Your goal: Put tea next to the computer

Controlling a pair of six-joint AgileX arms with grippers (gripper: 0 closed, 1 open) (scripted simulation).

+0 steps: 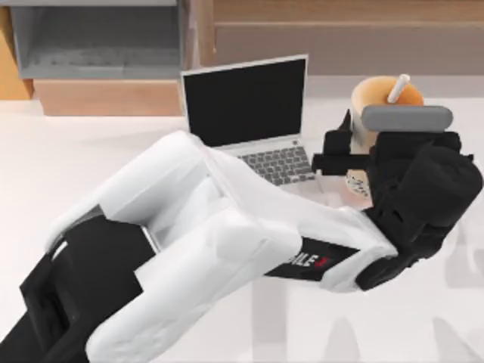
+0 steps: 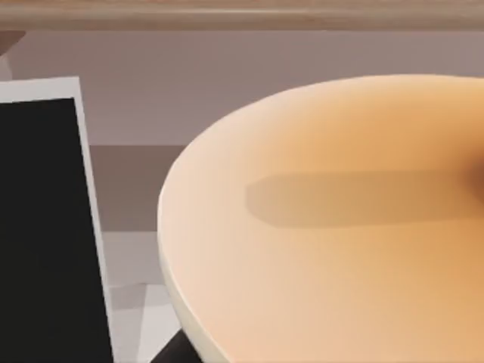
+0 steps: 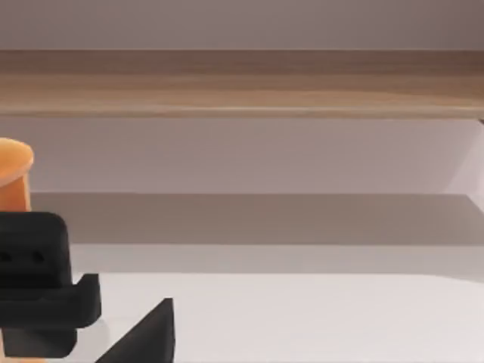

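Observation:
The tea (image 1: pixel 382 98) is a cup with an orange lid and a white straw, standing upright just right of the computer (image 1: pixel 246 98), an open silver laptop with a black screen. My left arm reaches across the table from the lower left, and my left gripper (image 1: pixel 344 162) is closed around the cup's body below the lid. I cannot tell whether the cup's base touches the table. The left wrist view looks down on the lid (image 2: pixel 325 227), with the laptop screen (image 2: pixel 38 227) beside it. In the right wrist view the tea (image 3: pixel 11 178) sits cut off at the left edge, with the left gripper (image 3: pixel 38 295) on it. A dark tip of my right gripper (image 3: pixel 144 336) shows at that view's edge.
The white table (image 1: pixel 76 151) runs wide to the left and in front of the laptop. A grey open-fronted box (image 1: pixel 98 38) on a wooden base stands at the back left. A wooden ledge (image 1: pixel 340 38) runs along the back behind the laptop and cup.

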